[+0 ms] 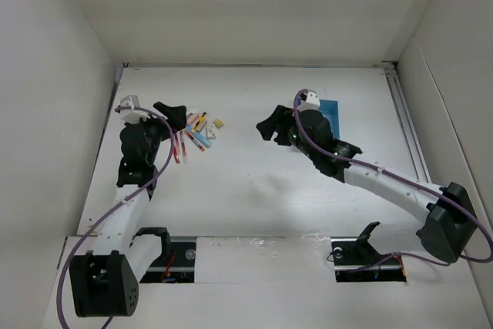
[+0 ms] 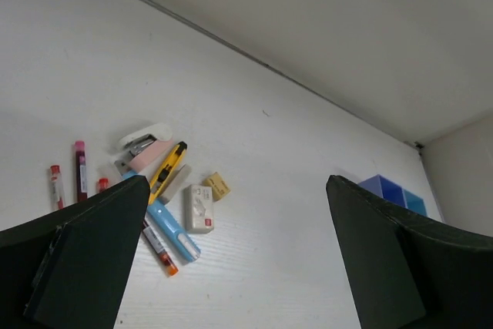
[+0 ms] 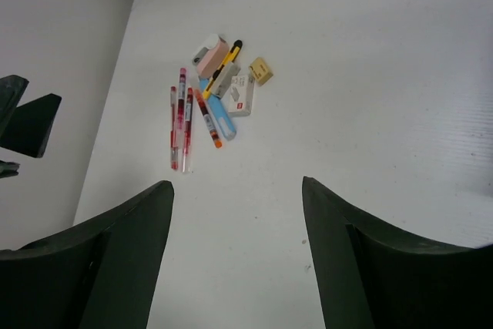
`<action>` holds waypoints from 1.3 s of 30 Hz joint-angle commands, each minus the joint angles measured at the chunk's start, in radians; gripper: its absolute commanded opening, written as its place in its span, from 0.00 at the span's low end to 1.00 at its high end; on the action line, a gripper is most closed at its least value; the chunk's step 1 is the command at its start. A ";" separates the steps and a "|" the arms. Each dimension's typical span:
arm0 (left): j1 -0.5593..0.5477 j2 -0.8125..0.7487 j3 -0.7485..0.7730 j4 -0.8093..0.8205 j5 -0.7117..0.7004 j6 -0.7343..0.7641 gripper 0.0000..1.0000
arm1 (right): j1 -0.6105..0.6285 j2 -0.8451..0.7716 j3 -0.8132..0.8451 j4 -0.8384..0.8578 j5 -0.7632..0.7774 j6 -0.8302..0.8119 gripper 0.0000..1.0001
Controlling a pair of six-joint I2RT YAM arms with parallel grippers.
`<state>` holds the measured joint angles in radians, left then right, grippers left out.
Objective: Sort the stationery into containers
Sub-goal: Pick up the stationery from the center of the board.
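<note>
The stationery lies in a loose pile (image 1: 196, 130) at the back left of the table. It holds red-and-white pens (image 2: 80, 171), a light blue pen (image 2: 173, 231), a yellow-black cutter (image 2: 168, 169), a white eraser (image 2: 201, 208) and a small beige block (image 2: 217, 185). The pile also shows in the right wrist view (image 3: 219, 90). The blue compartment box (image 1: 333, 109) stands at the back right, partly hidden by the right arm; it also shows in the left wrist view (image 2: 391, 190). My left gripper (image 1: 171, 115) is open and empty just left of the pile. My right gripper (image 1: 269, 125) is open and empty, between pile and box.
A pink-and-white stapler-like piece (image 2: 146, 148) lies at the far end of the pile. White walls enclose the table on the left, back and right. A rail (image 1: 408, 129) runs along the right edge.
</note>
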<state>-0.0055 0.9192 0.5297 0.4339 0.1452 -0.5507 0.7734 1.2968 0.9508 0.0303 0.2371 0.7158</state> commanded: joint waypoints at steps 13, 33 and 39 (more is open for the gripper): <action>-0.002 0.280 0.062 0.235 0.140 -0.154 1.00 | 0.003 0.007 0.013 0.036 0.031 0.004 0.00; -0.066 0.487 0.263 -0.001 -0.169 0.024 0.38 | 0.003 -0.002 0.013 0.023 0.057 0.004 0.04; -0.105 0.590 0.394 -0.087 -0.217 0.115 0.49 | 0.003 0.007 0.013 0.023 0.047 0.004 0.21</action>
<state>-0.1116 1.4853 0.8577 0.4084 0.0006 -0.5144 0.7734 1.3041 0.9508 0.0296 0.2802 0.7227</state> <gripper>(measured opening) 0.481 0.202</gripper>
